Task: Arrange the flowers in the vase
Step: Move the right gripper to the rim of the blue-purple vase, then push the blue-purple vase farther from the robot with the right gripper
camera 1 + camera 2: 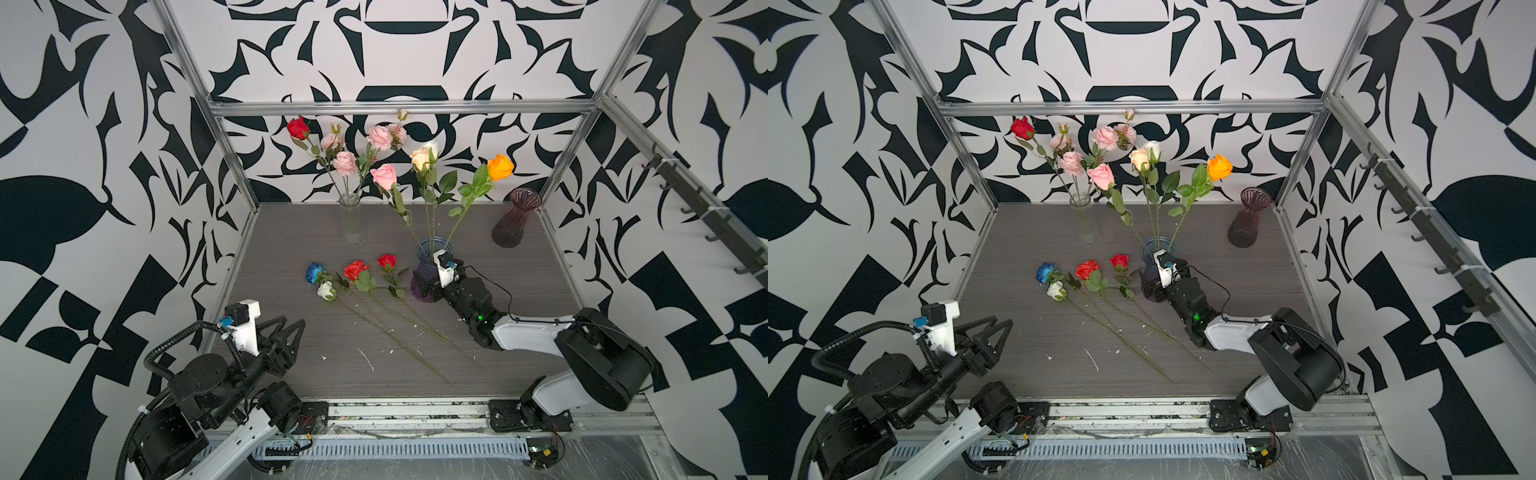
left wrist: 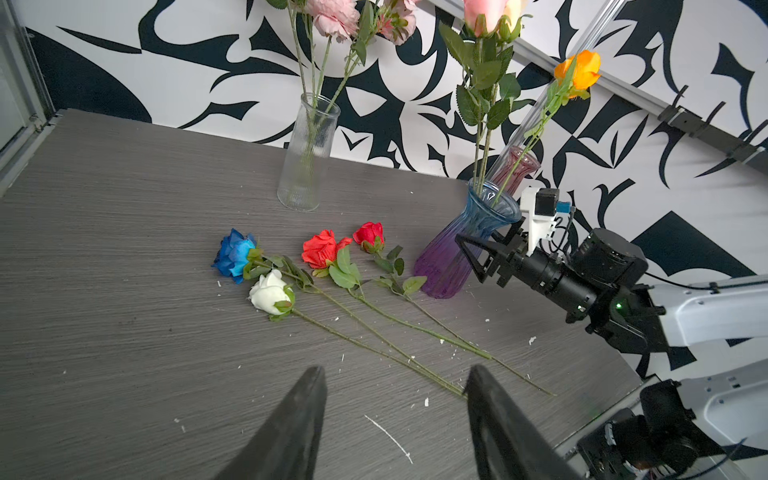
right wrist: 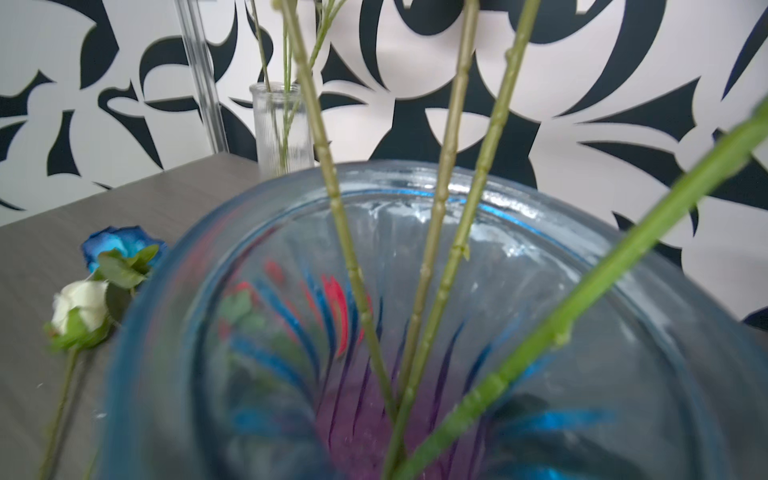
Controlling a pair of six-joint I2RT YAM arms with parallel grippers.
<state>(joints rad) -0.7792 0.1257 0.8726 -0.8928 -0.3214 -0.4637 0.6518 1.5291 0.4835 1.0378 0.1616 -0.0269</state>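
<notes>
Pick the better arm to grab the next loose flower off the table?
Left. The left gripper is open, empty and facing the loose flowers; the right gripper has its jaws around the blue-purple vase.

Flowers point(image 1: 356, 270) on table point(image 1: 291, 245), left of vase point(image 1: 419, 282), perhaps touching

Lab cell: aluminium frame point(image 1: 399, 107), patterned walls point(image 1: 83, 166)

My grey wood-grain table point(image 1: 291, 232) carries a clear glass vase point(image 1: 352, 222), a blue-and-purple vase point(image 1: 420, 276) and a dark plum vase point(image 1: 513, 220), all upright, with a blue rose point(image 1: 316, 272), white rose point(image 1: 327, 290), bright red rose point(image 1: 356, 270) and darker red rose point(image 1: 387, 261) lying flat among white flecks point(image 1: 365, 357).
</notes>
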